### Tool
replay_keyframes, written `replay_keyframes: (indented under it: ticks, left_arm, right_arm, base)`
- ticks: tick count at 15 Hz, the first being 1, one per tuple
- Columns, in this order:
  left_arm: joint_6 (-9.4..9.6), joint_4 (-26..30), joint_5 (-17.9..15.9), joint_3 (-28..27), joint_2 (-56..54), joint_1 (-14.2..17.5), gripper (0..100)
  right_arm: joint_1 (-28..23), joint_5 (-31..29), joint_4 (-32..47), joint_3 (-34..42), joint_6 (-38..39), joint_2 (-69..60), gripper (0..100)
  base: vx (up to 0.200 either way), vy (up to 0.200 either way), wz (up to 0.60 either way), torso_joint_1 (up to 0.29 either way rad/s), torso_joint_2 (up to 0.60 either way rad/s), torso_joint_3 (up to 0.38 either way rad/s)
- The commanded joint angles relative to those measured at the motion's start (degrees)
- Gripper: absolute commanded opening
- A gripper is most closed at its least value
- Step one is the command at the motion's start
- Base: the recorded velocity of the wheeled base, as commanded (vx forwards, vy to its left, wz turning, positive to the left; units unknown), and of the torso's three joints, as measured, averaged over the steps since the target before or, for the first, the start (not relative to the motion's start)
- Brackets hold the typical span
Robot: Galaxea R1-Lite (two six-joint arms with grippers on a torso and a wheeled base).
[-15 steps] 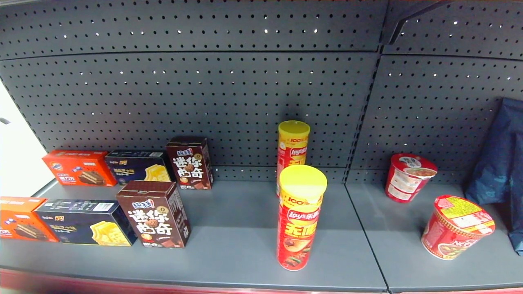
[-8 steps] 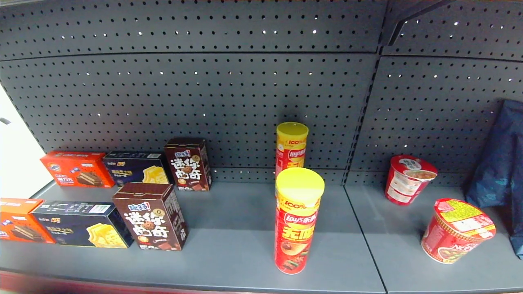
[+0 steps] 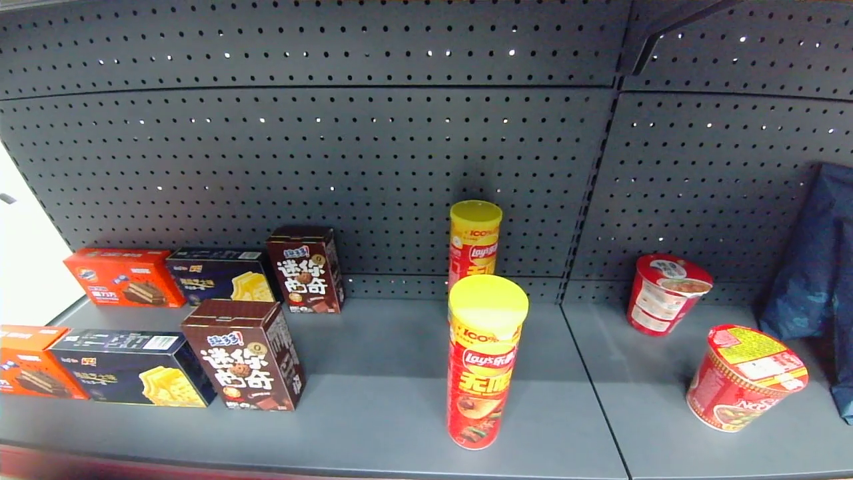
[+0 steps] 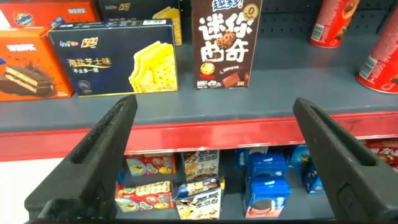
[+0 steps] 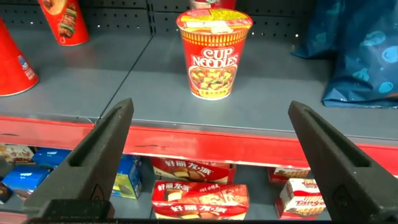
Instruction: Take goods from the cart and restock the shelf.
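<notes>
The shelf [image 3: 386, 400] lies straight ahead of both arms, and goods stand on it in rows running near to far. At the left are two orange cake boxes [image 3: 33, 360], two navy cracker boxes [image 3: 133, 370] and two brown cookie boxes [image 3: 245, 357], one of each near and one far; in the middle, two upright chip cans [image 3: 485, 360] stand one behind the other, long axes vertical; at the right are two cup noodles [image 3: 743, 373], and past them a blue bag [image 3: 813, 253].

The left pincer [image 4: 214, 102] hangs on the near side of the shelf's red lip [image 4: 249, 134], its fingers spread wide and holding nothing; it faces the near cookie box and cracker box. The right pincer [image 5: 211, 104], equally wide and empty, faces the near cup noodle across the same lip; a lower shelf of boxed goods [image 4: 199, 186] sits beneath.

I judge that no item is in hand, so the step ahead is a fetch from the cart; which way the cart lies from either pincer I cannot tell. The relation that matters is the bare strip of shelf between the cookie boxes and the chip cans: it lies ahead and to the right of the left pincer, so that arm looks nearer for filling it; the right arm suits the cup noodle row.
</notes>
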Motion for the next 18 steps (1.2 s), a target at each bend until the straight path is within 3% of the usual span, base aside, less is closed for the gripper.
replay_keyframes:
  ticks: [1,18]
  left_arm:
    - [-0.26,-0.06,0.03,0.02,-0.02,0.04,100]
    - [-0.52,-0.06,0.47,0.11,-0.02,0.04,100]
  right_arm:
    - [0.00,0.01,0.00,0.00,-0.02,0.15,100]
    - [0.00,-0.16,0.00,0.00,-0.11,0.15,100]
  base:
    - [0.000,0.000,0.00,0.000,0.00,0.000]
    - [0.000,0.000,0.00,0.000,0.00,0.000]
